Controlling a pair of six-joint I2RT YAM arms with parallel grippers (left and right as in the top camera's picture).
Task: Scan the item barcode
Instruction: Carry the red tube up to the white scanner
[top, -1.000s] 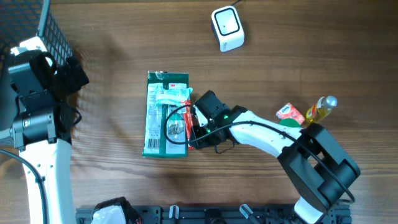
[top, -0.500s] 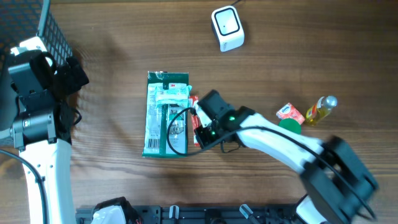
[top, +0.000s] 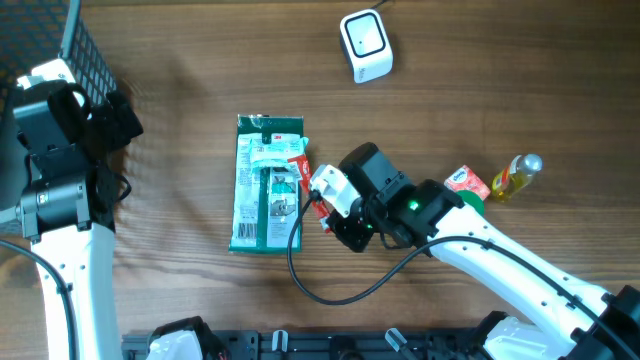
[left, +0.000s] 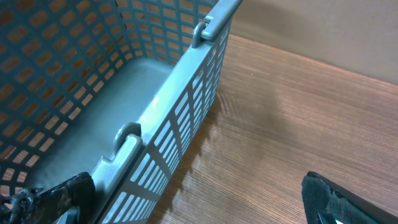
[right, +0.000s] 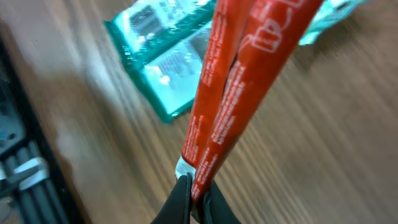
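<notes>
Currently right fingers (right: 176, 204) pinch the red packet (right: 242, 93) endwise, long axis outward; scanner (top: 365, 45) well beyond; left fingers (left: 339, 199) wide

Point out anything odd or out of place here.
The right gripper clamps the red packet by its edge, a thin hold. The arm's black cable trails along the edge of the green pack. Nothing looks spilled.
</notes>
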